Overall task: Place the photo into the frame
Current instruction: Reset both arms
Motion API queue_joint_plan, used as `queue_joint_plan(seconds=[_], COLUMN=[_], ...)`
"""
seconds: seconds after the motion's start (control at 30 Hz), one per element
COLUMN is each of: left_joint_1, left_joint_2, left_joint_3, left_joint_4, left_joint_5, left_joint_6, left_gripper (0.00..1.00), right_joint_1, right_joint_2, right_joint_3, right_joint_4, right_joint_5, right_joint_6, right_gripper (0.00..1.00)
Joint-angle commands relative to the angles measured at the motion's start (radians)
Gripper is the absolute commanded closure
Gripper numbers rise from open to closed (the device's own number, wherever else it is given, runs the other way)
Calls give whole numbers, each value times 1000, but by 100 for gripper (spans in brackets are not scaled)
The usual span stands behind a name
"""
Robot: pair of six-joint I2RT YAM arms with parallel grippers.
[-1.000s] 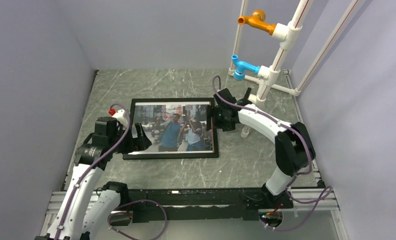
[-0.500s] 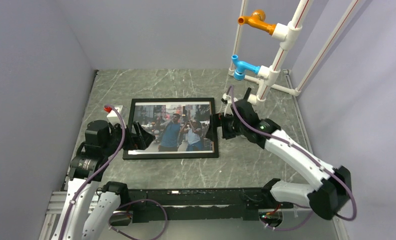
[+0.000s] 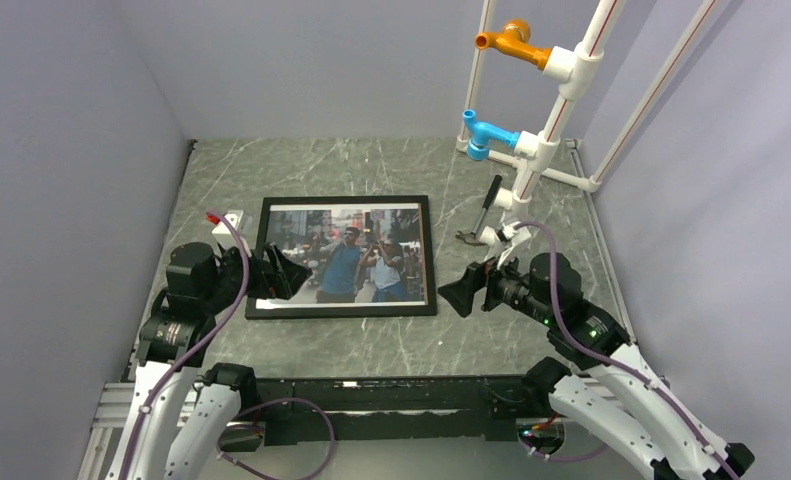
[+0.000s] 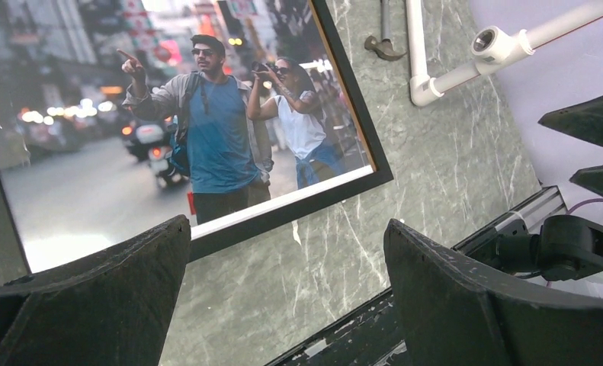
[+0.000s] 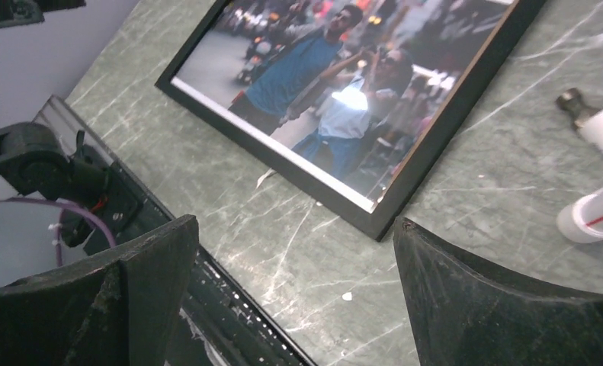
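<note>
Photo [image 3: 346, 252] lies in the frame [image 3: 341, 311] on the table [image 3: 371, 165], my left gripper [image 3: 281, 275] and right gripper [image 3: 458, 293] hovering at its sides, fingers apart, empty.

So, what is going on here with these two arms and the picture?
The photo sits in the black frame, which lies flat, face up, on the table. Neither arm holds anything: the left gripper is open by the frame's left edge, and the right gripper is open, apart from its right side. The job looks done.
</note>
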Motion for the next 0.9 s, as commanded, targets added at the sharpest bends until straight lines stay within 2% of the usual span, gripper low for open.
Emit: queue_joint_plan(seconds=[0.0, 0.47, 0.63, 0.73, 0.87], left_joint_1=[4, 4, 5, 5, 5], left_joint_2=[-13, -3, -2, 1, 4], left_joint_3=[3, 11, 5, 6, 6], left_joint_4=[53, 43, 48, 42, 34], left_joint_5=[-9, -43, -48, -57, -68], left_joint_6=[17, 49, 48, 56, 69], left_gripper=[1, 1, 0, 1, 1], right_joint_1=[-3, -25, -26, -33, -83], right_joint_2=[-52, -118, -86, -53, 4], right_joint_3=[5, 100, 126, 139, 155], right_joint_4=[-28, -169, -239, -255, -250], right_joint_5=[113, 398, 508, 506, 418], right_joint_6=[-11, 93, 131, 135, 125], right_gripper=[1, 1, 1, 1, 1])
